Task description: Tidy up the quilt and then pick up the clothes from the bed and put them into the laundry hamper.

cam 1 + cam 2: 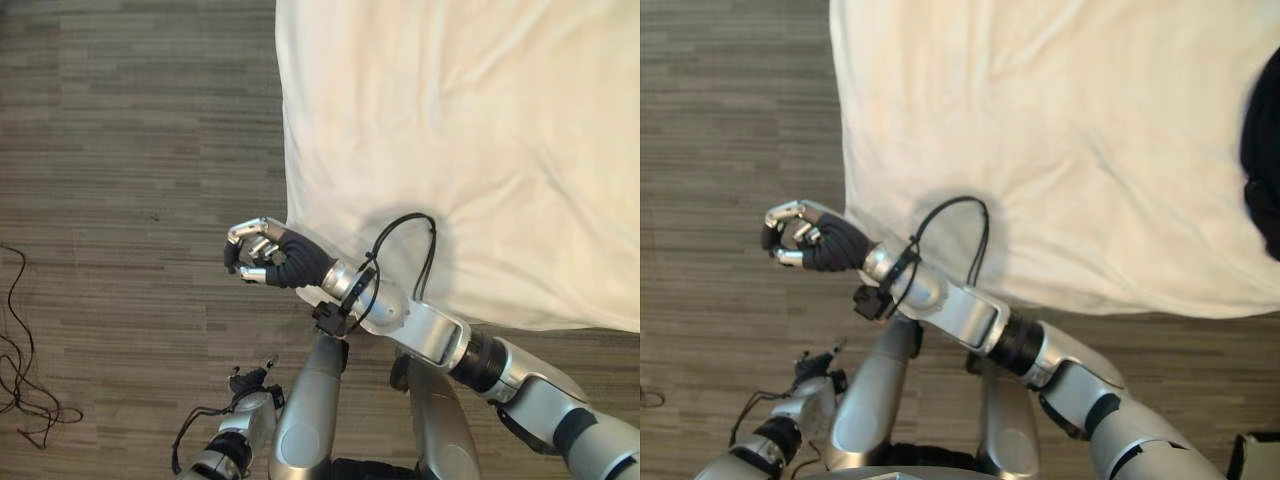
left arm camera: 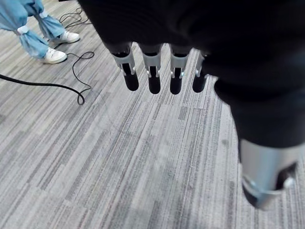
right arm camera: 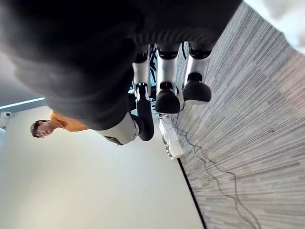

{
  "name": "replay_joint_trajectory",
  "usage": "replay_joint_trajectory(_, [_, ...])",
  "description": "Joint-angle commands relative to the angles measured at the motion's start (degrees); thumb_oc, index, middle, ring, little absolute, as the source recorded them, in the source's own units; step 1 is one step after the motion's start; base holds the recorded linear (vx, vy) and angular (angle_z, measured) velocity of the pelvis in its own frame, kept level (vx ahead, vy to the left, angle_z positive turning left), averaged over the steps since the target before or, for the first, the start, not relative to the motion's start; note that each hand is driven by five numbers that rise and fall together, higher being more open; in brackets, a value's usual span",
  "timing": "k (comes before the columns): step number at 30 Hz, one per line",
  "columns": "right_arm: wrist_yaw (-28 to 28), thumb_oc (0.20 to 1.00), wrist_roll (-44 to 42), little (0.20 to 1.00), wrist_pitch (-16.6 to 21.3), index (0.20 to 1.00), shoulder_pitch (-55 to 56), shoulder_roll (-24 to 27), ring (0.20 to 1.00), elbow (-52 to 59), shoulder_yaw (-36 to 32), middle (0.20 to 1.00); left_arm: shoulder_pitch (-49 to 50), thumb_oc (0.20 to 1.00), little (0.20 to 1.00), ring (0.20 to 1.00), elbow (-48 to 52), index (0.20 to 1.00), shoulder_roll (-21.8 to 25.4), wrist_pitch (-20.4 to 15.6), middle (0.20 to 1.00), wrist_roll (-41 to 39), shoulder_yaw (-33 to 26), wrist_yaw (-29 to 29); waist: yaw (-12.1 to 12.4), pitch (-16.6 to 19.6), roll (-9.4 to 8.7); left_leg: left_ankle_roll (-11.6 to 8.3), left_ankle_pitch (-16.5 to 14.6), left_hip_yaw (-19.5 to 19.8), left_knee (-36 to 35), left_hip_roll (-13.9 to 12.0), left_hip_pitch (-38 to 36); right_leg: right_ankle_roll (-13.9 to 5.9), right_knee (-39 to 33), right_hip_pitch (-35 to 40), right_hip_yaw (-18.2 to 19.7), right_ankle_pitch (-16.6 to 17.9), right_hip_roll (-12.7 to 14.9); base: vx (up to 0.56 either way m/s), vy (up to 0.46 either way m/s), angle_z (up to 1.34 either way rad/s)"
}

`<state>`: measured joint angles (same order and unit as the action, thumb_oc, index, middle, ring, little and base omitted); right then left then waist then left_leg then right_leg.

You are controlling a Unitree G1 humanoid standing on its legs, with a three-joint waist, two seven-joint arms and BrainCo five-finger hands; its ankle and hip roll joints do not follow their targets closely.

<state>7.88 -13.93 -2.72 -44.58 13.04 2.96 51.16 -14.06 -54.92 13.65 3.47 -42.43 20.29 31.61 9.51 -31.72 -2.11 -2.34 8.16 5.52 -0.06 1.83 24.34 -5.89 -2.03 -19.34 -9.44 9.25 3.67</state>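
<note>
The cream-white soft fabric quilt [image 1: 460, 150] lies spread over the bed, its corner hanging just beside the right hand [image 1: 262, 254]. It looks light, limp and easy to bunch, so that corner edge seems the place to pinch. The right arm reaches across, fingers curled and holding nothing. The left hand [image 2: 162, 71] hangs low over the grey striped carpet floor [image 1: 130, 150], fingers relaxed. A dark garment [image 1: 1262, 150] shows at the bed's far edge

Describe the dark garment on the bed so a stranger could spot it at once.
Start from the white quilt that covers the bed above the grey carpet. Follow it to its far right side in the right eye view: the dark garment lies there, cut off by the view's edge. It is the one black patch on the pale cloth.
</note>
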Motion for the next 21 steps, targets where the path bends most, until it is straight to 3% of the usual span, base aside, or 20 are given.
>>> replay_joint_trajectory(1, [7.65, 0.2, 1.89, 0.2, 7.71, 0.2, -0.62, -2.52, 0.2, 0.67, -4.75, 0.2, 2.24, 1.0, 1.0, 1.0, -4.38, 1.0, -1.19, 2.94, 1.0, 1.12, -0.52, 2.31, 0.56, 1.93, -4.2, 1.49, -10.86, -1.16, 3.53, -0.29, -3.43, -3.8, 3.04, 0.74, 4.08, -4.36, 4.6, 0.07, -0.095, -0.09])
replay_joint_trajectory(4, [11.58, 0.2, 3.94, 0.2, 10.3, 0.2, -2.99, 0.49, 0.2, -0.76, -11.97, 0.2, 2.73, 1.0, 1.0, 1.0, -7.5, 1.0, -0.58, 3.83, 1.0, 4.76, -2.8, 1.52, 0.95, 1.93, -4.74, 1.46, -11.4, -0.85, 3.24, -0.45, -6.89, -4.04, 2.75, 4.22, 4.07, -4.59, 4.67, 0.09, -0.081, -0.06])
replay_joint_trajectory(7, [13.96, 0.2, 3.87, 0.2, 9.13, 0.2, -6.67, 6.23, 0.2, -1.97, -20.87, 0.2, 3.68, 1.0, 1.0, 1.0, -9.66, 1.0, 0.56, 4.9, 1.0, 10.52, -4.57, -0.01, 0.94, 1.93, -4.62, 1.37, -11.5, -0.74, 3.28, -0.7, -9.09, -4.17, 2.85, 6.39, 4.22, -4.6, 4.94, 0.13, -0.102, -0.05])
replay_joint_trajectory(11, [15.05, 0.2, 2.98, 0.2, 5.74, 0.2, -7.57, 10.86, 0.2, -3.6, -24.44, 0.2, 4.34, 1.0, 1.0, 1.0, -9.44, 1.0, 1.22, 4.27, 1.0, 14.96, -3.74, -2.4, -0.07, 1.93, -2.89, 1.43, -10.94, -1.1, 4.22, -0.64, -7.28, -3.9, 4.16, 4.25, 4.62, -4.55, 5.25, 0.04, -0.008, -0.09])
replay_joint_trajectory(14, [16.07, 0.2, 2.57, 0.2, 3.36, 0.2, -4.69, 12.63, 0.2, -6.82, -24.48, 0.2, 5.1, 1.0, 1.0, 1.0, -9.18, 1.0, 0.93, 1.8, 1.0, 15.16, -1.86, -3.76, -1.75, 1.93, -1.08, 1.51, -10.65, -1.65, 5.03, -0.42, -4.32, -3.44, 4.95, 0.85, 5.53, -4.54, 5.14, -0.01, 0.049, -0.11])
replay_joint_trajectory(18, [17.23, 0.2, 2.09, 0.2, 3.31, 0.2, 1.59, 11.58, 0.2, -11.58, -24.1, 0.2, 5.58, 1.0, 1.0, 1.0, -9.48, 1.0, -0.06, -1.21, 1.0, 14.7, -1.13, -3.98, -3.46, 1.93, -0.27, 1.71, -10.8, -2.42, 5.62, -0.14, -1.52, -3.03, 5.2, -2.55, 6.36, -4.31, 4.9, -0.02, 0.031, -0.12])
replay_joint_trajectory(19, [17.23, 0.2, 4.08, 0.2, 5.89, 0.2, 5.25, 10.76, 0.2, -14.24, -24.2, 0.2, 5.48, 1.0, 1.0, 1.0, -9.39, 1.0, -0.44, -2.15, 1.0, 13.97, -0.97, -3.8, -4.31, 1.93, -0.14, 1.77, -10.82, -2.9, 5.99, -0.07, -0.14, -2.92, 5.23, -4.03, 6.67, -4.07, 4.91, -0.05, 0.052, -0.05])
replay_joint_trajectory(21, [18.01, 0.2, 3.37, 0.2, 5.96, 0.2, 9.0, 10.29, 0.2, -16.29, -24.59, 0.2, 5.32, 1.0, 1.0, 1.0, -9.39, 1.0, -0.8, -3.35, 1.0, 13.06, -0.63, -3.55, -5.32, 1.93, 0.07, 1.86, -10.64, -3.3, 6.19, 0.02, 1.41, -2.83, 5.36, -5.79, 6.94, -3.8, 4.94, -0.05, 0.042, -0.16])
